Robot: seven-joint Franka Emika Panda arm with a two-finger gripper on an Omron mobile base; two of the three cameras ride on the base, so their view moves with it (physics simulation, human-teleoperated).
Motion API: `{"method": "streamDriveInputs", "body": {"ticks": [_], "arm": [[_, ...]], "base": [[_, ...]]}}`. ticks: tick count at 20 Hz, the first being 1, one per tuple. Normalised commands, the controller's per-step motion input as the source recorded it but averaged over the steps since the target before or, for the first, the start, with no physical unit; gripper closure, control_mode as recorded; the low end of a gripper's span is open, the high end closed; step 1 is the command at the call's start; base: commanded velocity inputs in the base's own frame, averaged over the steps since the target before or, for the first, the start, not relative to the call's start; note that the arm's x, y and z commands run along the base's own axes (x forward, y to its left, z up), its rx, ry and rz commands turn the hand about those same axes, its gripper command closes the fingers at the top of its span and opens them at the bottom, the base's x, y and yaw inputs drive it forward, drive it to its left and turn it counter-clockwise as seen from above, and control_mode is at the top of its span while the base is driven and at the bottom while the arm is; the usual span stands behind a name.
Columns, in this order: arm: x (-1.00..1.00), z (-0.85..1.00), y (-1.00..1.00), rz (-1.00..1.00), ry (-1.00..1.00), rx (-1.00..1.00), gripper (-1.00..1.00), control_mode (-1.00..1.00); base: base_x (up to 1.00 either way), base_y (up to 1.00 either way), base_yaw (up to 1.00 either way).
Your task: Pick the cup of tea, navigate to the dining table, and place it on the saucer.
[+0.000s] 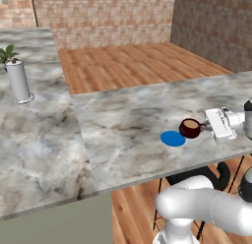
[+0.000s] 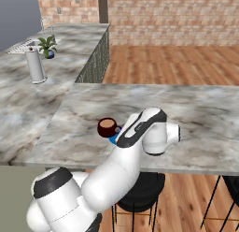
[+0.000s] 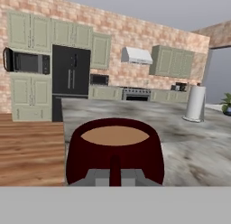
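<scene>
Here, brick walls and a wooden floor are framing the long marbled desk (image 1: 147,110). A white canister (image 1: 18,80) is standing far off. The claw (image 1: 203,126) is clamping the cup of tea (image 1: 189,128), hovering just beside the blue saucer (image 1: 173,138).

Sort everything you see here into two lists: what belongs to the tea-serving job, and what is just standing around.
Part of the job:
- cup of tea, held by the gripper
- blue saucer, beside the cup
- dining table

Just standing around:
- white canister
- potted plant
- dark stool
- microwave
- fridge
</scene>
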Motion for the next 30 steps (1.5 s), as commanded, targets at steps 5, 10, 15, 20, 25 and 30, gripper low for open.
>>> {"method": "streamDriveInputs", "body": {"ticks": [5, 10, 15, 20, 25, 30], "arm": [[0.3, -0.29, 0.0, 0.0, 0.0, -0.03, 1.0, -1.0], [0.21, -0.28, 0.0, 0.0, 0.0, -0.03, 1.0, -1.0], [0.23, -0.28, 0.0, 0.0, 0.0, -0.04, 1.0, -1.0], [0.31, -0.27, 0.04, 0.0, 0.0, -0.06, 1.0, -1.0], [0.34, -0.23, 0.0, 0.0, 0.0, -0.02, 1.0, -1.0], [0.39, -0.2, 0.0, 0.0, 0.01, -0.01, 1.0, -1.0]], "base": [[0.0, 0.0, 0.0], [0.0, 0.0, 0.0], [0.0, 0.0, 0.0], [0.0, 0.0, 0.0], [0.0, 0.0, 0.0], [0.0, 0.0, 0.0]]}}
